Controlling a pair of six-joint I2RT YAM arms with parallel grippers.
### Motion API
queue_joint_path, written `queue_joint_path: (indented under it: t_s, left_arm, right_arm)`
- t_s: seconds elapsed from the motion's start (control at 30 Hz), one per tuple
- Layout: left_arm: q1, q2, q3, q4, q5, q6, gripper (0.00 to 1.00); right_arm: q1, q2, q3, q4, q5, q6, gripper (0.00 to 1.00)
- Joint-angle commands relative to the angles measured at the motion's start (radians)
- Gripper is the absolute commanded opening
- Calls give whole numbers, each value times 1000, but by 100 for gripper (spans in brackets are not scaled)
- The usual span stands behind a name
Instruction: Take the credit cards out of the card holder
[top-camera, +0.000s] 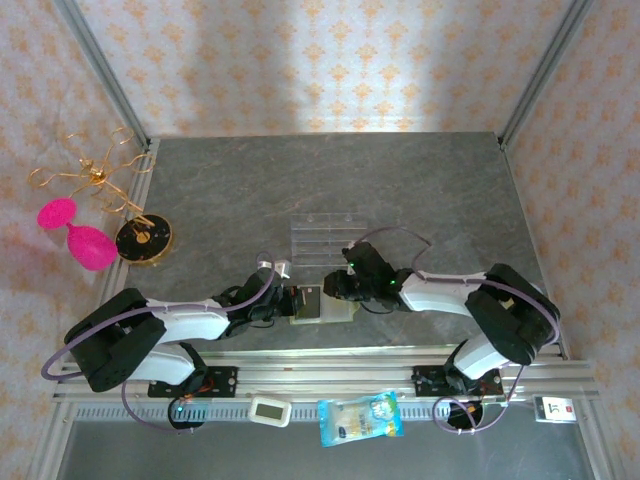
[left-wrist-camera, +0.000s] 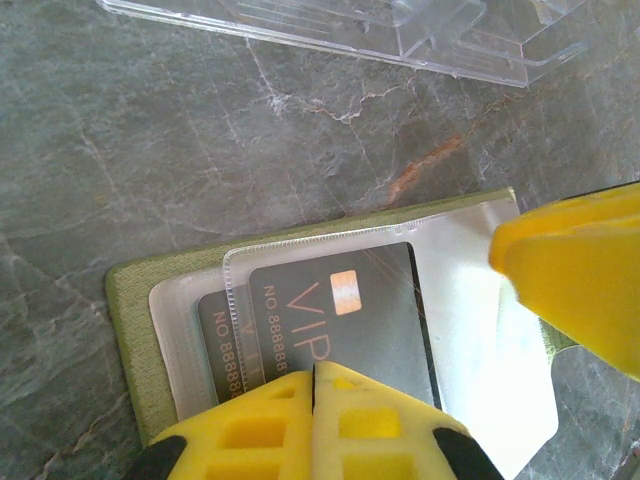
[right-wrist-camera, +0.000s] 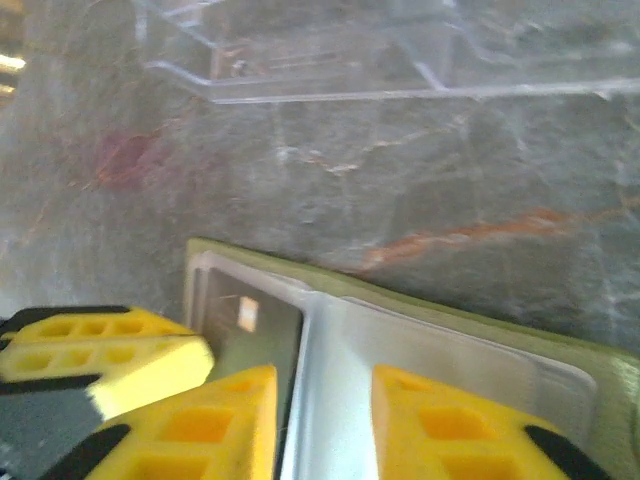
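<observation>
**Both grippers set on the opened card holder**

The left gripper (left-wrist-camera: 313, 385) was seen closed, its yellow fingers meeting over the near edge of the front card. Whether that card was actually pinched could not be told. The right gripper (right-wrist-camera: 325, 400) was held narrowly apart, its two fingers set over the clear sleeves.

In the left wrist view the credit cards (left-wrist-camera: 340, 320) were made out as two dark grey cards. They were overlapped inside transparent pockets and printed with "VIP" and a number in coppery lettering. From the right wrist just a dark corner with a pale chip was caught, blurred.

The card holder (left-wrist-camera: 130, 300) was laid open and flat, its olive-green cover bordering the pale sleeves. From above it was placed at the near middle of the desk (top-camera: 300, 180), between the two arms, with a clear plastic tray (top-camera: 325, 238) just beyond it.

The desk was surfaced in grey veined stone and enclosed by patterned wallpaper (top-camera: 330, 60). A gold wire stand (top-camera: 90, 175), a pink object (top-camera: 85, 240) and a round black disc (top-camera: 143, 238) were grouped at the left edge. A blue packet (top-camera: 360, 418) and a small white device (top-camera: 270, 410) were left in front of the arm bases.
</observation>
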Motion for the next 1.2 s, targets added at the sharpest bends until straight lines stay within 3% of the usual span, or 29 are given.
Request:
queue_joint_path:
  t_s: [0.0,0.1,0.27,0.43,0.67,0.9,1.17]
  left_arm:
    - [5,-21,-9,-70,23,9,11]
    - [5,-97,-21,-77,-7,-2,18]
    - [5,-156,-18,-163,-75,27,40]
    - [-15,-92,-11,-132,-54,38,44]
    - [-90,-34,64,-227,-211,71,46]
    - [-154,46,120,-311,-297,100,38]
    - [-199,97,132,-314,-309,89,14]
  right_arm:
    - [24,-12,59,-35,-11,-76,32]
    - [48,15,87,-43,-16,-96,33]
    - [83,49,110,-76,57,-101,36]
    - [84,51,107,-83,94,-98,36]
    - [88,28,90,-113,142,-99,35]
    - [89,-1,53,-107,162,-94,35]
    - [92,-6,46,-104,137,-100,32]
